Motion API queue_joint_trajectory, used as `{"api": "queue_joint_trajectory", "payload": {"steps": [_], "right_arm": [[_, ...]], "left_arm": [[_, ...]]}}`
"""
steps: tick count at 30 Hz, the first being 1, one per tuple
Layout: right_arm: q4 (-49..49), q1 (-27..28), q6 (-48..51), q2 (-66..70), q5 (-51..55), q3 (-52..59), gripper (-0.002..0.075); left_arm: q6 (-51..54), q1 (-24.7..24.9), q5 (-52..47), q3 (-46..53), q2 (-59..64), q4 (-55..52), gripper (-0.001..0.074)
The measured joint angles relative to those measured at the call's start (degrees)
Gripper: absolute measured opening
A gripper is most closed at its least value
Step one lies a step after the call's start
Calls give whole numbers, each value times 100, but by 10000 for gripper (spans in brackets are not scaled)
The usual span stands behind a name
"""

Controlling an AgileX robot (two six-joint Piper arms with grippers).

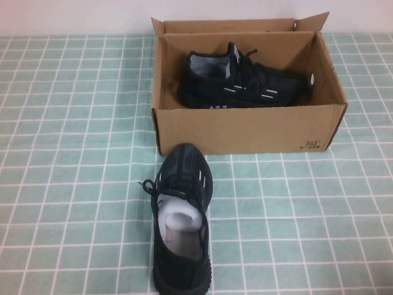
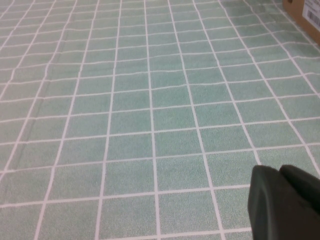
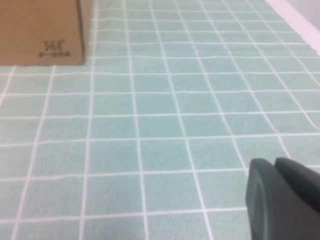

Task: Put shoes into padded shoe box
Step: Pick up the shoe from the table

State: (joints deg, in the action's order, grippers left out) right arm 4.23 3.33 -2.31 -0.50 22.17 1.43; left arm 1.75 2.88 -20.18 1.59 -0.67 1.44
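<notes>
Item 1: brown corrugated cardboard shoe box (image 1: 245, 126), flaps upright, upper centre of the high view. It holds one black knit sneaker with white dash marks (image 1: 242, 83), lying sideways, toe toward the frame's right.

Item 2: second black knit sneaker, white paper stuffing inside (image 1: 181, 215), on the green-and-white checked tablecloth (image 1: 73, 184), lower centre of the high view. Its toe sits just beside the box's near wall; its long axis runs up and down the frame, heel toward my side.

Item 3: my left gripper (image 2: 285, 202), jaws together, empty, over bare cloth.

Item 4: my right gripper (image 3: 282, 197), jaws together, empty, box corner ahead.

Neither shows in the high view. The loose sneaker lies midway, so I judge neither arm clearly nearer.
</notes>
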Motion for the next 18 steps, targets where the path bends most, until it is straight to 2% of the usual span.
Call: {"api": "queue_joint_trajectory", "payload": {"steps": [18], "right_arm": [[176,-86,-18,-27,35,0,-8]], "left_arm": [[0,0,0,0,0,0,-4]]}}
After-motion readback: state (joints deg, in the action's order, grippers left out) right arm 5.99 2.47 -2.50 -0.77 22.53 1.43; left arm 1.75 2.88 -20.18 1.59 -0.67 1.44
